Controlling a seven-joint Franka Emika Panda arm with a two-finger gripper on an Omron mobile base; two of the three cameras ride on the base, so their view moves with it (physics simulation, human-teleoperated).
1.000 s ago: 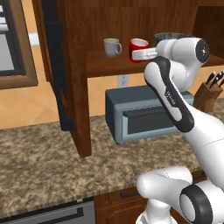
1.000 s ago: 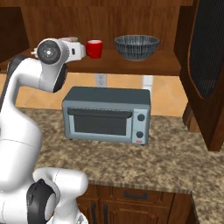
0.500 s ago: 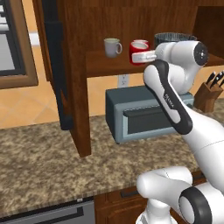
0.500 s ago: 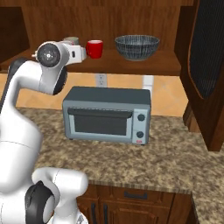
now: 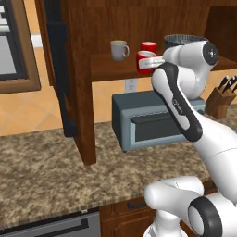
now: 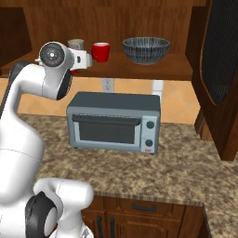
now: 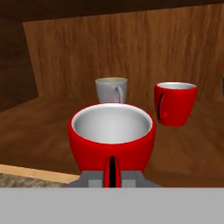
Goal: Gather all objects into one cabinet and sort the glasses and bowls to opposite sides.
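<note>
My gripper (image 7: 111,178) is shut on the handle of a red cup (image 7: 112,138), which it holds upright over the front of the cabinet shelf (image 7: 39,131). I cannot tell whether the cup's base touches the plank. Behind it stand the pale mug (image 7: 111,89) and, to its right, the second red cup (image 7: 175,103). From the left base, the held cup (image 5: 144,63) sits at my gripper (image 5: 152,60), in front of the mug (image 5: 119,49) and the other cup (image 5: 149,46). The dark grey bowl (image 6: 145,49) rests on the shelf's right part, apart from the cups.
A grey toaster oven (image 6: 114,122) stands on the granite counter (image 6: 186,172) under the shelf. The open cabinet door (image 5: 59,69) hangs at the left, another dark door (image 6: 222,65) at the right. A knife block (image 5: 217,101) stands by the oven.
The held red cup and my hand have come down a little toward the shelf. The mug, other cup and bowl have stayed put.
</note>
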